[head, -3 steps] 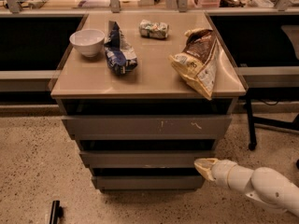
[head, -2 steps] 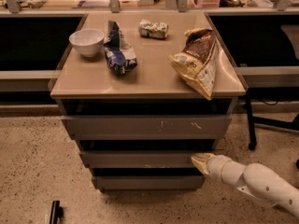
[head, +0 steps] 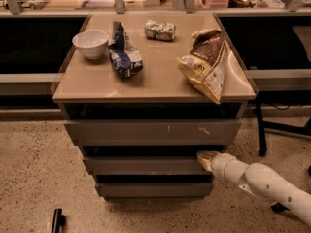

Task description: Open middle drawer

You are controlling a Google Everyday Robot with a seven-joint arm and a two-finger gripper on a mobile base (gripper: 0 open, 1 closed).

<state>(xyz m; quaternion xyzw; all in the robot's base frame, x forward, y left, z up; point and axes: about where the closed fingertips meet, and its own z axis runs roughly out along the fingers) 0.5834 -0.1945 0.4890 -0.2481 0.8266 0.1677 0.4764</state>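
The gripper (head: 206, 159) is sitting low on the right, its tip nosing at the right end of the middle drawer (head: 146, 165), just at the dark gap above the front; whether it is parted or closed, I cannot tell; the drawer is lying between the scratched top drawer (head: 153, 130) and the bottom drawer (head: 154, 190), looking barely out, if at all; with no handle showing, the tip is probably needing to hook behind the upper lip and draw straight toward the near side, level; pulling from one end is risking the box skewing and binding, so a slow, even draw is looking wise; the arm (head: 265, 181) is best travelling low, clear of the bag (head: 206, 64) overhanging the top's near edge.
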